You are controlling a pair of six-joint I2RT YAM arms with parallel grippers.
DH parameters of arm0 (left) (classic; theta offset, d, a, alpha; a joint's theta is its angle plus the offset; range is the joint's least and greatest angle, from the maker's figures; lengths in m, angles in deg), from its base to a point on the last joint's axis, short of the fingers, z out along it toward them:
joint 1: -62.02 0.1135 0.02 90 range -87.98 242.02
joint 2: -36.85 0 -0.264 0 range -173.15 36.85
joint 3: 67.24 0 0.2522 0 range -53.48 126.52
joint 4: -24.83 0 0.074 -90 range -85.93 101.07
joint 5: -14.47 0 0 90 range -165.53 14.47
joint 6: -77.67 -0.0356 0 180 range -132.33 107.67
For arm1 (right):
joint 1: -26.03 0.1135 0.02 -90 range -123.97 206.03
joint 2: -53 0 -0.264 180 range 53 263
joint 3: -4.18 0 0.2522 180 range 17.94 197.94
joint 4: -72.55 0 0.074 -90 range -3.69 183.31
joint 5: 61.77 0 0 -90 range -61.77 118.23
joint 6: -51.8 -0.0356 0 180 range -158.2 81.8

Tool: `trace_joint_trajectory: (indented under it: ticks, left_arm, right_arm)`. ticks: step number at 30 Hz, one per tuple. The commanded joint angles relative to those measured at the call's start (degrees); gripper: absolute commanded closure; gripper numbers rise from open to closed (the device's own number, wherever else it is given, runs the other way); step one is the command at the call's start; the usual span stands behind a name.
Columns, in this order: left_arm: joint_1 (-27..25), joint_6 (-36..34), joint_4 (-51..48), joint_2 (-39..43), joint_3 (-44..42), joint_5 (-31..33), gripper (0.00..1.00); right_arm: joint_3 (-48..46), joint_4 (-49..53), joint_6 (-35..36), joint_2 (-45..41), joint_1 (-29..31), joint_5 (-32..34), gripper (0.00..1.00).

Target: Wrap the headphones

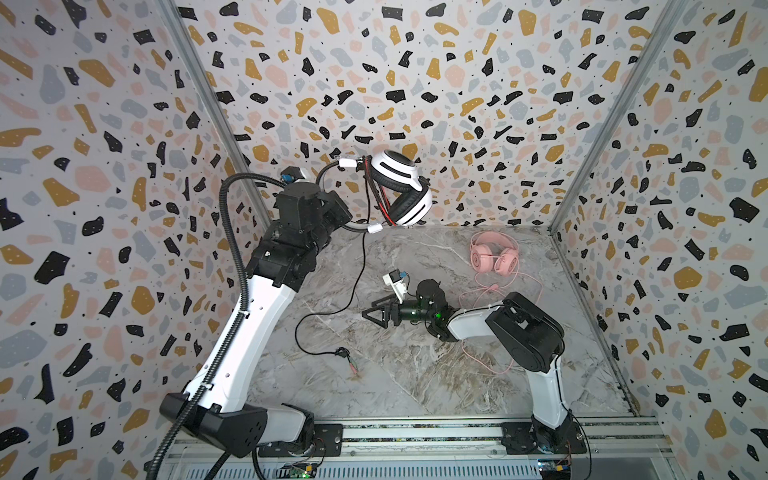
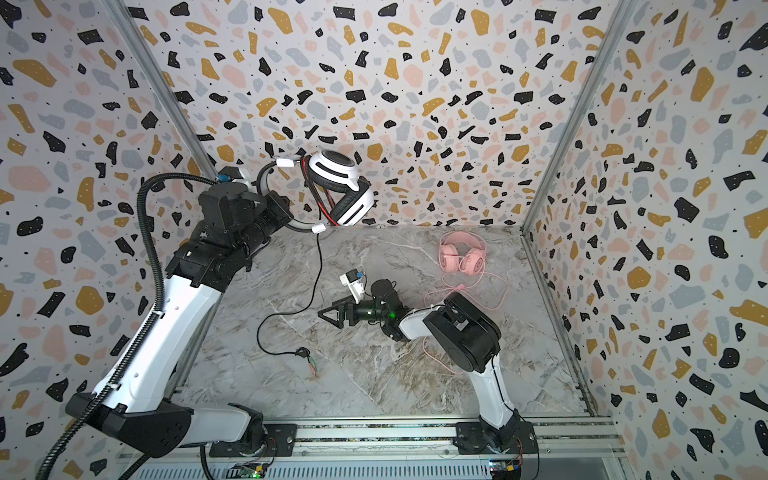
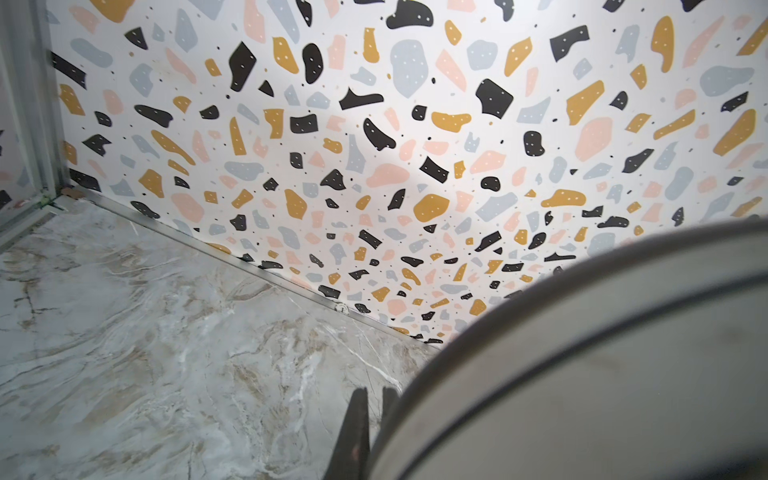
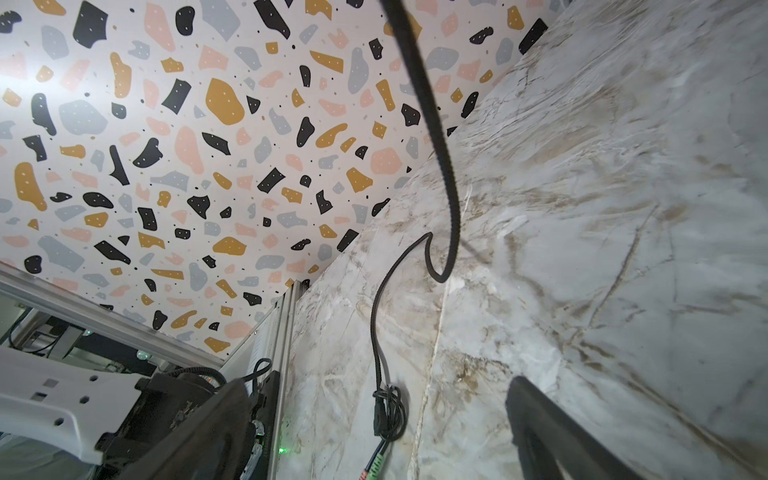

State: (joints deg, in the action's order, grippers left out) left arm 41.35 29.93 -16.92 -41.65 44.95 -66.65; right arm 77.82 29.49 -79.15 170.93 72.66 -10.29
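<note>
The white headphones [image 1: 399, 170] with black stripes hang in the air near the back wall in both top views. My left gripper [image 1: 347, 220] is shut on their thin headband [image 3: 582, 374], which fills the near side of the left wrist view beside the fingers [image 3: 357, 432]. Their black cable [image 1: 357, 274] drops to the table, loops, and ends in a knotted bundle with plugs [image 4: 388, 411]. My right gripper [image 1: 374, 313] hovers low over mid-table, open and empty, right of the cable loop. The pink headphones [image 1: 494, 257] lie at the back right.
The pink cable [image 1: 490, 291] trails from the pink headphones forward and passes under my right arm [image 1: 523, 332]. Terrazzo-patterned walls [image 1: 415, 83] close in the marble table [image 1: 415, 374] at the back and both sides. A metal rail [image 1: 415, 436] runs along the front.
</note>
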Motion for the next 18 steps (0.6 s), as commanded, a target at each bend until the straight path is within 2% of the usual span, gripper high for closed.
trace_joint_trajectory:
  ticks: [1,5,12,18]
  left_arm:
    - [-2.46,4.15,3.67,0.45,4.93,-1.62,1.0]
    - [-5.43,6.34,4.01,-0.04,6.57,-2.64,1.0]
    - [-11.87,9.79,5.49,-1.02,7.2,-2.44,1.0]
    - [-17.0,10.78,5.97,-1.9,8.07,-1.06,1.0]
  right_arm:
    - [-1.29,-5.43,-1.74,-0.57,0.3,1.87,0.02]
    - [-1.08,-6.7,-2.27,0.07,1.21,3.62,0.02]
    - [-3.6,-22.93,-8.4,2.57,1.88,7.58,0.02]
    - [-7.4,-27.1,-5.57,1.63,2.76,12.73,0.04]
